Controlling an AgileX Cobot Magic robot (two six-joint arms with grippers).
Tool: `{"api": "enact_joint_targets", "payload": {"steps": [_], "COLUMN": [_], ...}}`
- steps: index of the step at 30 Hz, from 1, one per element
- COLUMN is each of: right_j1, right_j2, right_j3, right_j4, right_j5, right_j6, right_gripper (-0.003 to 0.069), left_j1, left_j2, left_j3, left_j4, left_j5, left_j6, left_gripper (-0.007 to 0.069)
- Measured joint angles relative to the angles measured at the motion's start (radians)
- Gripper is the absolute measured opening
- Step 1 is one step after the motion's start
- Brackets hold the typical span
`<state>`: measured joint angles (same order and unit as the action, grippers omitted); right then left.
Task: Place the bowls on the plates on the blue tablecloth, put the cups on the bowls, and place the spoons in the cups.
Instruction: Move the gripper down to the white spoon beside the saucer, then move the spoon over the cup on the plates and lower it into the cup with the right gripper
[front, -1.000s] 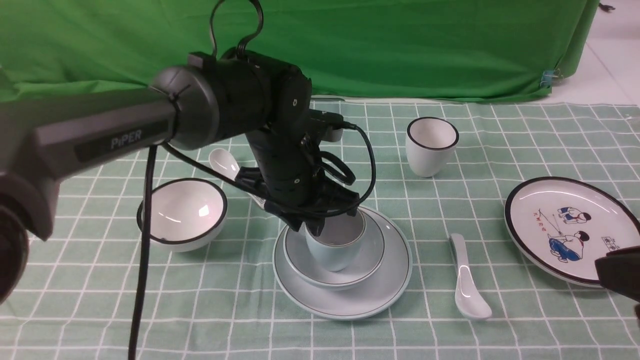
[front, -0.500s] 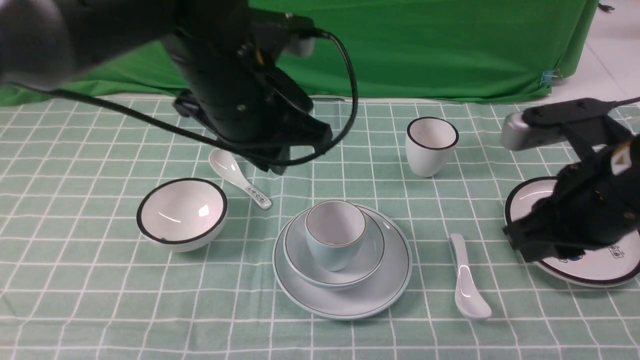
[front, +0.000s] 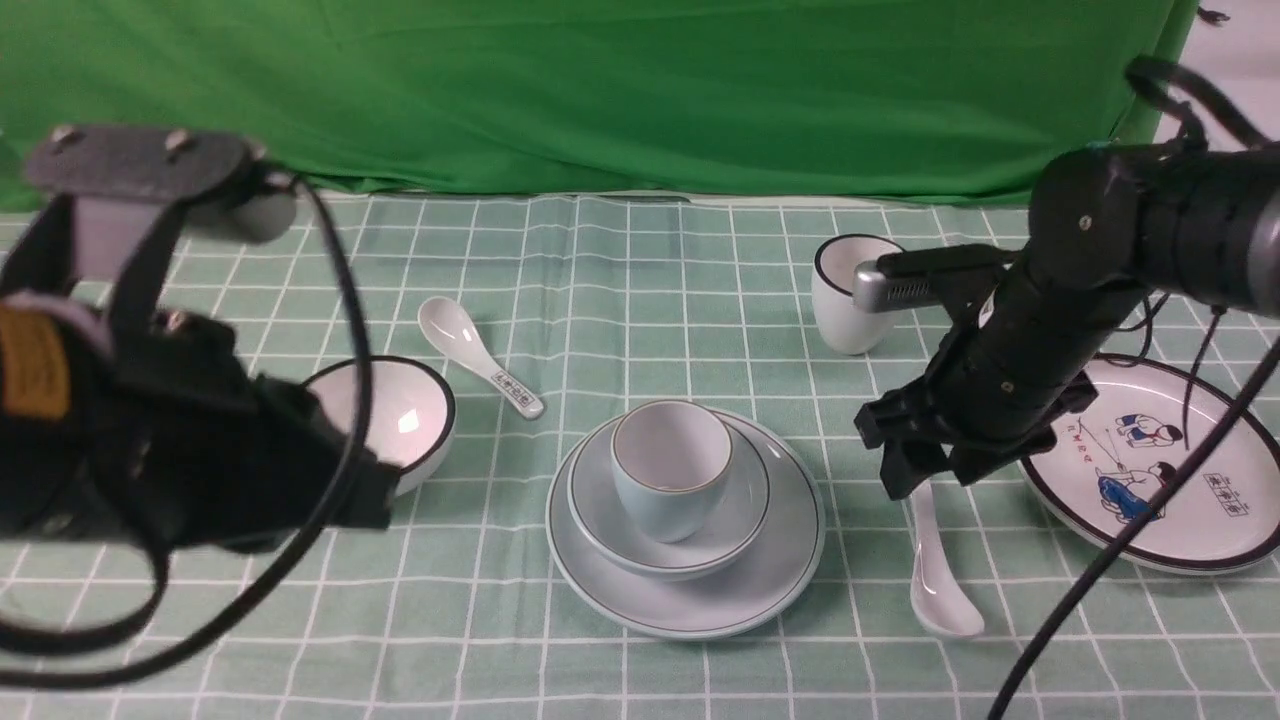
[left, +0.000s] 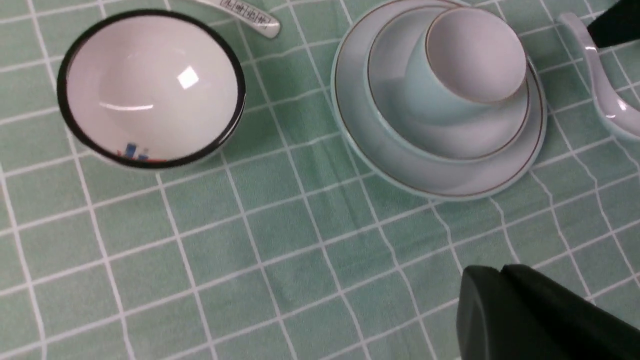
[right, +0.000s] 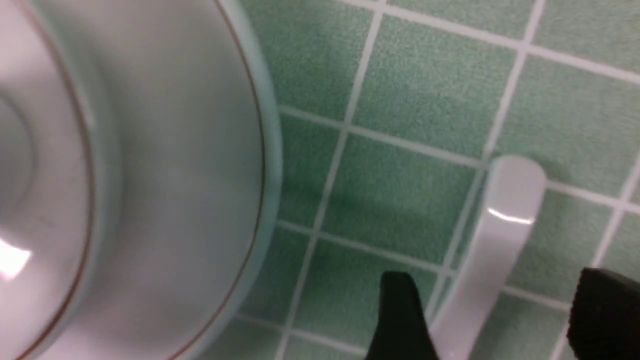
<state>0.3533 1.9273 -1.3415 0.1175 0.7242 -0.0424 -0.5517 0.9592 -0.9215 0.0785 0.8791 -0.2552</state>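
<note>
Left claw, shut and empty, hovers over the blue tablecloth. The black-rimmed bowl lies just beyond it. To its right, the pale blue cup sits in the pale blue bowl on the pale blue plate. Right claw, spread wide, straddles the plain spoon at its handle.

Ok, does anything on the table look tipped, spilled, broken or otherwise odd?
Nothing stands out. The blue cup sits upright in the blue bowl on the blue plate; the white bowl and white cup stand upright on the cloth, and the patterned spoon and plain spoon lie flat. No spills or chips show.
</note>
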Motion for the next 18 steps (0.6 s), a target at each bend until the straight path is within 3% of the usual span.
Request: {"api": "enact_joint_targets", "payload": {"steps": [5,8,12,18], "right_j1": [0.0,0.0,0.0,0.0], "right_j2": [0.055,0.063,0.063,0.052], "right_j3": [-0.001,-0.001,-0.003,-0.003], "right_j4": [-0.008,-0.008,-0.009,-0.01], "right_j5": [-0.038,-0.048,-0.075,-0.069], "right_j6": [0.009,0.01,0.004,-0.007], "right_gripper": [0.0456,0.0413,0.0163,0.0175], "left_j1": [0.0,0.0,0.0,0.0], "left_j2": [-0.089,-0.107,-0.115,-0.115], "left_j3": [0.078,0.085,0.09,0.09], "left_j4": [0.0,0.0,0.006,0.009], "left_j5": [0.0,0.0,-0.018,-0.075], "left_j6": [-0.031,-0.036,-0.039,-0.043], "left_gripper": [0.0002,0.0002,0.0002,0.0007]}}
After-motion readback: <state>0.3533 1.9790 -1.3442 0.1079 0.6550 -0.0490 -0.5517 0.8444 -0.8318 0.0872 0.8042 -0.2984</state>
